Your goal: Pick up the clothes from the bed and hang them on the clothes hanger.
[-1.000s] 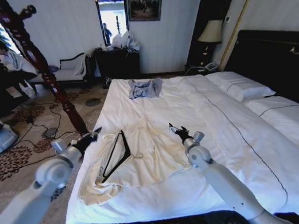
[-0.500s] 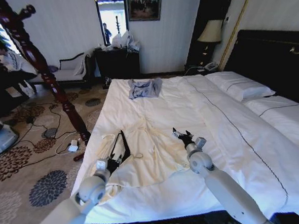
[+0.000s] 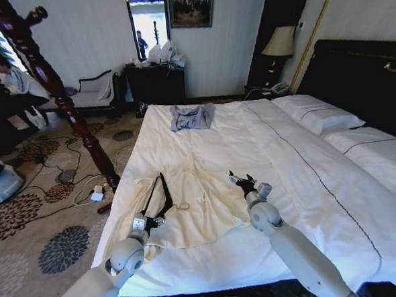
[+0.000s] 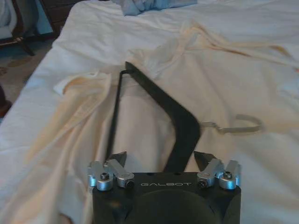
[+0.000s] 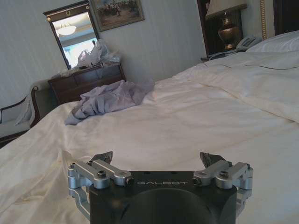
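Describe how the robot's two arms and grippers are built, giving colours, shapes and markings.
Both arms are smooth pale-grey tubes with rounded ball-like joints. The left gripper and right gripper each have a black body lettered GALBOT, silver metal linkages with screws, and dark pointed fingertips.

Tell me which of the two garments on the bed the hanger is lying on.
The cream shirt, spread out near the foot of the bed, has the black hanger on it. The grey-blue garment lies crumpled farther up, with nothing on it.

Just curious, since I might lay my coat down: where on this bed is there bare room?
Free: the white bed between the right gripper and the pillows. Crowded: the near left, with cream shirt, black hanger and left gripper.
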Controlling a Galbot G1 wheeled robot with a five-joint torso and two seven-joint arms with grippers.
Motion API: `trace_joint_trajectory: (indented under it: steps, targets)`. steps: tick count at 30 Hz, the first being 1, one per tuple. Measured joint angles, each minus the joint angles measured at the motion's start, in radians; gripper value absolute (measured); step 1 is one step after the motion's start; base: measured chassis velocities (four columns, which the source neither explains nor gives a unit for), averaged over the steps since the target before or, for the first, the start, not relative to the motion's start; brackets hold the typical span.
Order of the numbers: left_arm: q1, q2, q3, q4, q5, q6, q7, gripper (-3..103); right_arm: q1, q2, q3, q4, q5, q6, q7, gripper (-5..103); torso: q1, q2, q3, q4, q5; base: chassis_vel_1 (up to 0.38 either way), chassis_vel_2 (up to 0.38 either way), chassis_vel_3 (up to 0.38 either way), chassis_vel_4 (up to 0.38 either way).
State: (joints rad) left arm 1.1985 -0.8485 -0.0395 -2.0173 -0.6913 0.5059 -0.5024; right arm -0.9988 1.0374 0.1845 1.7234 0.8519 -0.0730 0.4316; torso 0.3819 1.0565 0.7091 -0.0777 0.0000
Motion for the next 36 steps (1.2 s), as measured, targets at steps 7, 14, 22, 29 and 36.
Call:
trace_joint_trajectory:
  steps: [7,14,22,29,36]
  targets:
    - [0.001,-0.012,0.023,0.0,-0.002,-0.002,0.006,62,-0.013,-0.005,0.008,0.0,-0.009,0.0,0.012,100,0.0,0.0,0.0,-0.0001,0.0,0.0,0.0,0.0,0.0]
    - [0.003,-0.018,0.025,0.012,0.001,0.004,0.006,44,-0.022,-0.009,0.012,0.0,-0.014,0.0,0.018,100,0.0,0.0,0.0,0.0,0.0,0.0,0.0,0.0,0.0]
    - [0.006,-0.031,0.025,0.034,0.0,0.012,0.006,39,-0.029,-0.009,0.011,-0.001,-0.022,-0.001,0.024,100,0.0,0.0,0.0,-0.0001,0.0,0.0,0.0,0.0,0.0]
    - [0.001,-0.041,0.021,0.033,-0.005,0.017,0.003,35,-0.032,-0.01,0.012,-0.002,-0.024,-0.001,0.027,100,0.0,0.0,0.0,0.0,0.0,0.0,0.0,0.0,0.0]
    - [0.006,-0.039,0.014,0.011,-0.048,0.023,-0.013,47,-0.034,-0.011,0.014,-0.005,-0.029,-0.001,0.03,100,0.0,0.0,0.0,0.0,0.0,0.0,0.0,0.0,0.0]
